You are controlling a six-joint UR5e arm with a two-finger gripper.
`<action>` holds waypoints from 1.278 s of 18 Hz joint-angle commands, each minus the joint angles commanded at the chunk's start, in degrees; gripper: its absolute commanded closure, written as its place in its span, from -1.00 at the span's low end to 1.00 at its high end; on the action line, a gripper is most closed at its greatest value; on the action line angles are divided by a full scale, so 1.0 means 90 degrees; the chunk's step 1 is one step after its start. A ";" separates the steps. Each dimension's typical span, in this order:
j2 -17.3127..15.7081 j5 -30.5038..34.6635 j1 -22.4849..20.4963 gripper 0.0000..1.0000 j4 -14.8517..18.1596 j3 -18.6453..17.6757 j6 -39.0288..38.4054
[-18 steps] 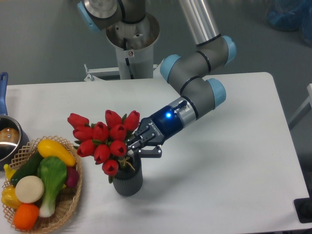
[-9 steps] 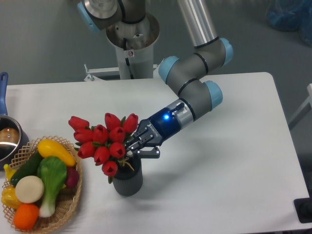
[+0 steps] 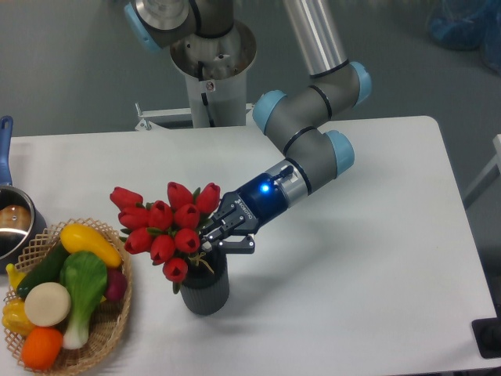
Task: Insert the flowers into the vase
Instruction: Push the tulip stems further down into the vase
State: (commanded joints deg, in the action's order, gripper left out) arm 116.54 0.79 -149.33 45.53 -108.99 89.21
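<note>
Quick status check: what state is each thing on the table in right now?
Bunch of red artificial tulips: stems in the vase, heads leaning left.
Dark grey ribbed vase: upright, holding the tulips.
Two-finger gripper: at the stems; grip unclear.
Wicker basket: full of toy vegetables.
Steel pot: uncovered.

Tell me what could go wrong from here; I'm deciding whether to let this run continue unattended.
1. The flowers lean left, their heads overhanging the vase; released now, the bunch might tip out or pull the vase over.
2. The gripper sits right above the vase rim with its jaws around the stems; pulling away could snag them or nudge the vase.
3. A toppling bunch would likely land on the wicker basket close by on the left.
</note>
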 joint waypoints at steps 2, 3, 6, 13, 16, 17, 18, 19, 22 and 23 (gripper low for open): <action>0.0078 0.0000 0.0000 0.70 0.0000 0.0029 0.0107; 0.0127 0.0000 0.0000 0.70 0.0000 0.0039 0.0146; 0.0157 0.0000 -0.0010 0.70 0.0000 0.0049 0.0205; 0.0215 0.0000 -0.0019 0.67 0.0000 0.0049 0.0274; 0.0215 0.0000 -0.0029 0.65 0.0000 0.0039 0.0284; 0.0215 0.0000 -0.0029 0.65 0.0000 0.0029 0.0284; 0.0215 0.0000 -0.0039 0.65 0.0000 0.0020 0.0284; 0.0206 0.0000 -0.0039 0.64 0.0000 0.0020 0.0284; 0.0205 0.0000 -0.0039 0.63 0.0000 0.0029 0.0284; 0.0205 0.0010 -0.0039 0.63 0.0000 0.0029 0.0293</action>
State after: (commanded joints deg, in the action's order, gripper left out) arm 118.39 0.88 -149.68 45.53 -108.72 91.84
